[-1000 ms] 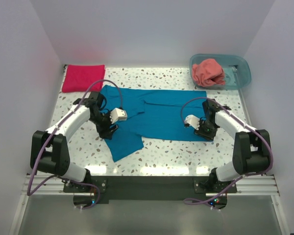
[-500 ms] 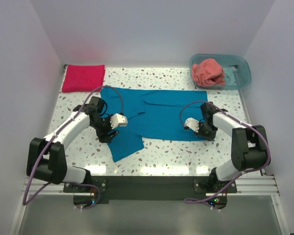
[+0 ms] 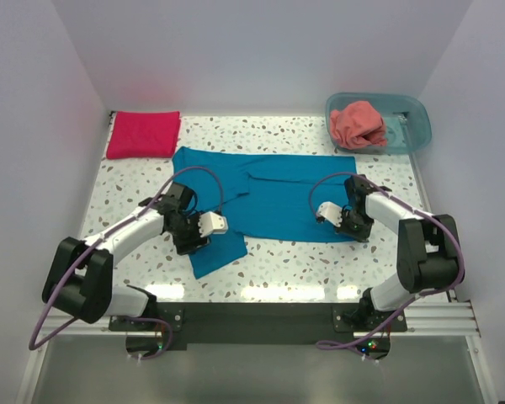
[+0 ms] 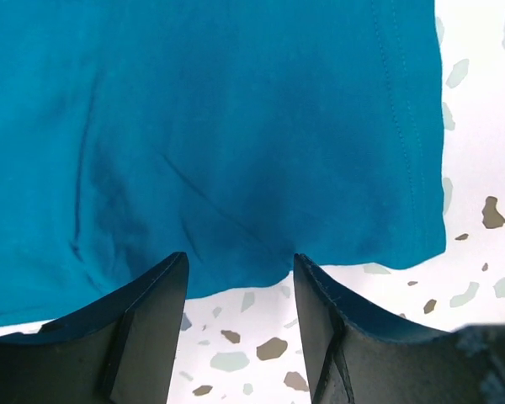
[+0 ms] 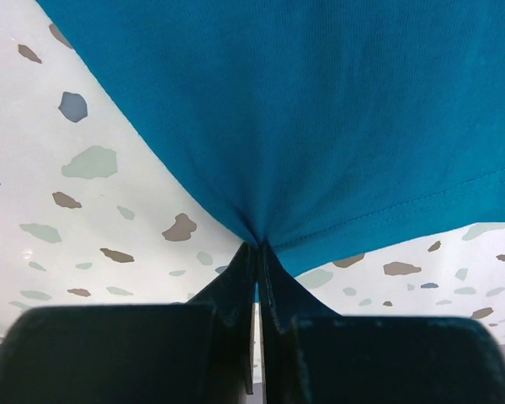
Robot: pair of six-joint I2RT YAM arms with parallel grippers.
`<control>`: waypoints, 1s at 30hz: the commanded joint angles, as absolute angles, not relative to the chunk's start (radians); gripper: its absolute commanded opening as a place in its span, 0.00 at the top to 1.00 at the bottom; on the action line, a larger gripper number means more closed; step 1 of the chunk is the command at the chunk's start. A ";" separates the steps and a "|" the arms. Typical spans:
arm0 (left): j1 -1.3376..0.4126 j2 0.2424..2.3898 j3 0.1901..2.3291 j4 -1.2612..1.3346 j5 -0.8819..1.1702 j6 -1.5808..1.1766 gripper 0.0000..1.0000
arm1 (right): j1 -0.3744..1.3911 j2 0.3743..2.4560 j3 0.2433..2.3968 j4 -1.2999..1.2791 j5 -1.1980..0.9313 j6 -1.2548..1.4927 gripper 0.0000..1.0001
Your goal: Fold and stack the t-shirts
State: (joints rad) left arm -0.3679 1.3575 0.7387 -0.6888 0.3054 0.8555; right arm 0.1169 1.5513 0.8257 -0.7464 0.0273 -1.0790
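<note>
A teal-blue t-shirt [image 3: 273, 189] lies spread across the middle of the table, with one flap reaching toward the near edge. My left gripper [image 3: 194, 241] is low at the shirt's near-left edge. In the left wrist view it [image 4: 240, 269] stands open, the cloth's edge [image 4: 219, 126] lying just at its fingertips [image 4: 151, 320]. My right gripper [image 3: 351, 225] is shut on the shirt's near-right hem, and the right wrist view shows the cloth [image 5: 320, 101] puckered into its tips [image 5: 258, 248]. A crimson t-shirt [image 3: 143, 135] lies folded at the far left. A salmon t-shirt [image 3: 358, 124] is bunched in the tub.
The translucent teal tub [image 3: 414, 126] stands at the far right corner. White walls close in the speckled table [image 3: 320, 261] on three sides. Both arms' cables arch above the shirt.
My left gripper has moved nearer, along the shirt's left part to its near edge. My right gripper has shifted slightly at the hem.
</note>
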 commanded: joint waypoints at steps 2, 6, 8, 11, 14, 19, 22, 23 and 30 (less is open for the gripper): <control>-0.382 1.397 0.690 -0.617 0.276 0.853 0.43 | 0.110 1.585 0.828 -0.726 -0.014 -1.069 1.00; -0.390 1.422 0.658 -0.594 0.264 0.850 0.46 | 0.110 1.591 0.833 -0.732 -0.014 -1.057 1.00; -0.393 1.434 0.652 -0.606 0.259 0.854 0.58 | 0.110 1.588 0.839 -0.736 -0.015 -1.054 1.00; -0.396 1.422 0.658 -0.649 0.262 0.867 0.80 | 0.110 1.582 0.851 -0.767 -0.026 -1.058 1.00; -0.394 1.378 0.684 -0.719 0.268 0.887 0.94 | 0.110 1.562 0.876 -0.850 -0.057 -1.075 1.00; -0.393 1.287 0.767 -0.888 0.350 0.902 1.00 | 0.107 1.456 0.887 -0.939 -0.098 -1.081 1.00; -0.393 1.237 0.802 -0.982 0.379 0.911 1.00 | 0.100 1.378 0.870 -0.991 -0.109 -1.091 1.00; -0.393 1.223 0.813 -1.009 0.380 0.907 1.00 | 0.098 1.358 0.867 -1.017 -0.115 -1.095 1.00; -0.293 1.255 0.980 -1.086 0.396 0.948 1.00 | 0.055 1.356 0.934 -1.068 -0.138 -1.112 1.00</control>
State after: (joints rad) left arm -0.3492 1.2308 0.8921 -1.0168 0.3580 0.8997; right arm 0.0803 1.3369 0.8623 -1.0157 -0.1043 -1.0859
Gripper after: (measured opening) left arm 0.027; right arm 0.010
